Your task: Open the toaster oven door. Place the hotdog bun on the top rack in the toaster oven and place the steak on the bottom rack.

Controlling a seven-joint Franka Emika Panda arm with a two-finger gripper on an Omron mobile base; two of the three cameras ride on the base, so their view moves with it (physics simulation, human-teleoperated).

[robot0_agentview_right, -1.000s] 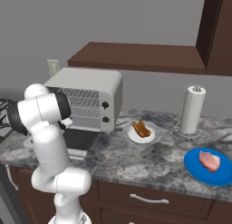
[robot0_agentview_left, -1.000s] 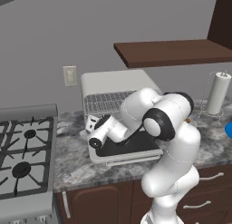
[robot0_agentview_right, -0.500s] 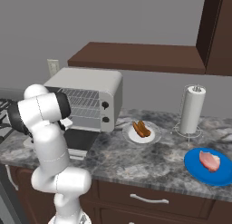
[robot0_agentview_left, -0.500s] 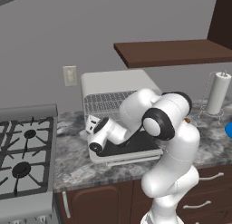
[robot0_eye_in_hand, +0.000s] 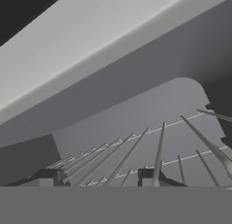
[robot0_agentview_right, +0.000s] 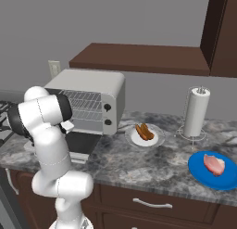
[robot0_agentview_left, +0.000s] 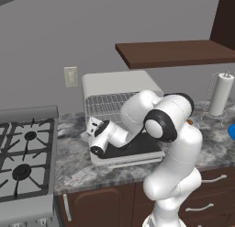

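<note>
The toaster oven [robot0_agentview_right: 88, 100] is seen on the bench [robot0_agentview_right: 139, 161] with its door [robot0_agentview_left: 133, 150] already dropped flat in front of it, so the first step is judged done. The end effector [robot0_agentview_left: 94, 127] is held low at the left front corner of the oven, just above the lowered door; in the hand view the wire racks [robot0_eye_in_hand: 149, 155] are seen close ahead, with two dark finger tips [robot0_eye_in_hand: 147, 177] set apart and nothing between them (how wide the opening is cannot be told exactly).

The hotdog bun [robot0_agentview_right: 145, 131] lies on a white plate [robot0_agentview_right: 134, 139] just right of the oven, and the steak [robot0_agentview_right: 214, 163] lies on a blue plate [robot0_agentview_right: 199, 172] well to the right, near the bench edge. Neither has been picked up. The next move is judged to be a withdrawal from the oven mouth and a wide swing rightward to the bun, with a top-down grasp.

A paper towel holder [robot0_agentview_right: 195, 113] stands behind the two plates, and a stove [robot0_agentview_left: 23, 161] sits to the left. The open door juts forward and should be cleared in any reach across; the shelf [robot0_agentview_right: 139, 59] above limits lifting height near the wall.
</note>
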